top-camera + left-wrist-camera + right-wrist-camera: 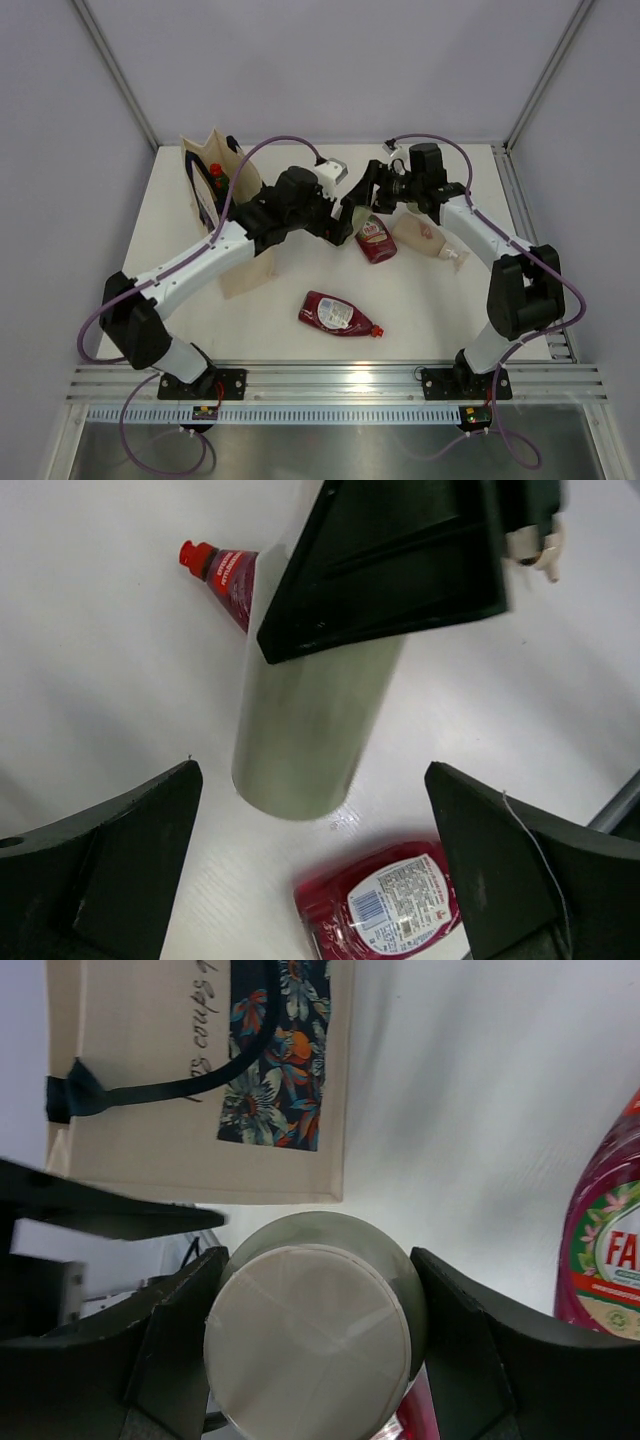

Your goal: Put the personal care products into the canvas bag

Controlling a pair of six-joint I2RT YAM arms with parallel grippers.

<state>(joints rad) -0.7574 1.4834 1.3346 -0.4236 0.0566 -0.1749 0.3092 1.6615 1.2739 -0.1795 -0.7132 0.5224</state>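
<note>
Right gripper clamps pale green bottle; canvas bag holds red-capped bottle.

Pale green bottle gripped mid-table; cream canvas bag upright at left

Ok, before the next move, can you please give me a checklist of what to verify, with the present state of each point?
1. Right pincer grips the pale green bottle: ok, its fingers sit against both sides.
2. Left pincer is open: ok, its fingers are wide apart and do not touch the bottle.
3. Canvas bag stands upright: ok, and the red-capped bottle is inside.
4. Free way from the bottle to the bag: not ok, the left arm lies between them.
5. Clearance above the dark red bottle lying beside the pincers: cannot tell.
</note>
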